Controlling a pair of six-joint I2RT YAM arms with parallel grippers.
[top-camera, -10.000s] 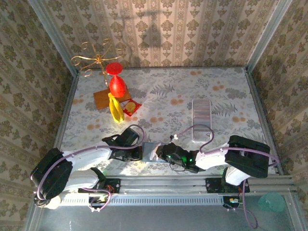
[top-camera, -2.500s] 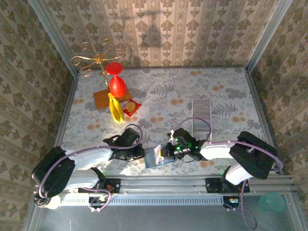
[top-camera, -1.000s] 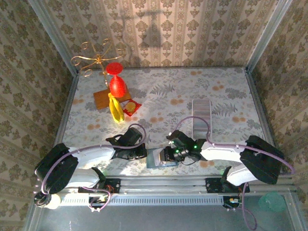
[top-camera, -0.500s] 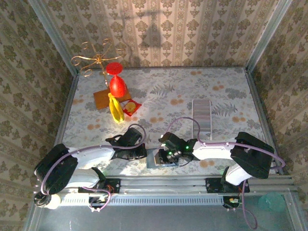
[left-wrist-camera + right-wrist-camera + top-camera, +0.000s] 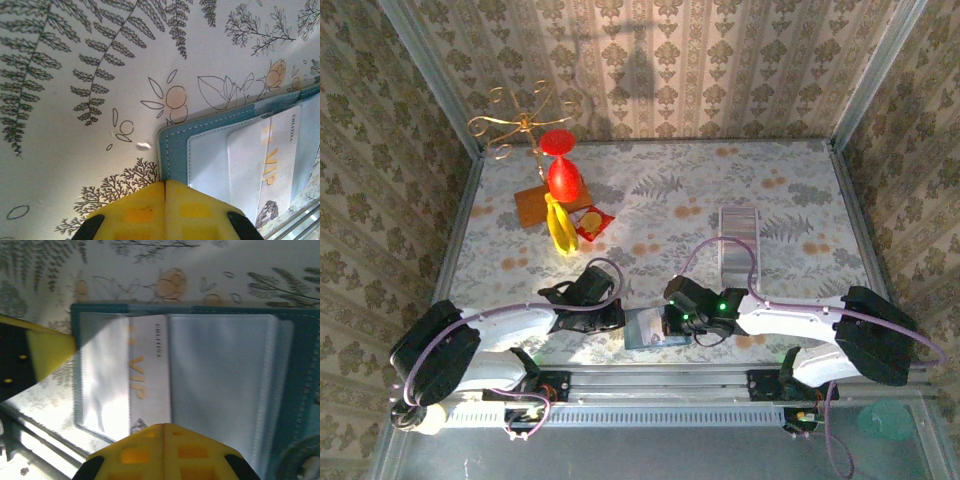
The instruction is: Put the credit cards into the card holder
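Observation:
The dark-teal card holder (image 5: 642, 331) lies open and flat near the table's front edge, between both arms. A white card with gold "VIP" lettering (image 5: 150, 365) sits partly inside one of its clear pockets; the same card (image 5: 275, 155) shows in the left wrist view. My left gripper (image 5: 618, 320) is shut, its yellow tips (image 5: 165, 182) at the holder's teal left border (image 5: 172, 145). My right gripper (image 5: 670, 322) is shut too, its tips (image 5: 163, 425) over the near end of the card, above the holder's clear pocket. A left finger (image 5: 50, 347) shows beside the holder.
At the back left stand a red goblet (image 5: 561, 172), a yellow banana (image 5: 558, 226), a red packet (image 5: 592, 222), a wooden board (image 5: 533, 205) and a gold wire stand (image 5: 520, 122). A ridged clear tray (image 5: 739, 236) lies right of centre. The metal rail (image 5: 660, 378) runs just below the holder.
Since 2.5 s ago the holder has gone from tilted up at my right gripper to flat on the table. My right wrist shifted slightly right. The left gripper stays at the holder's left edge.

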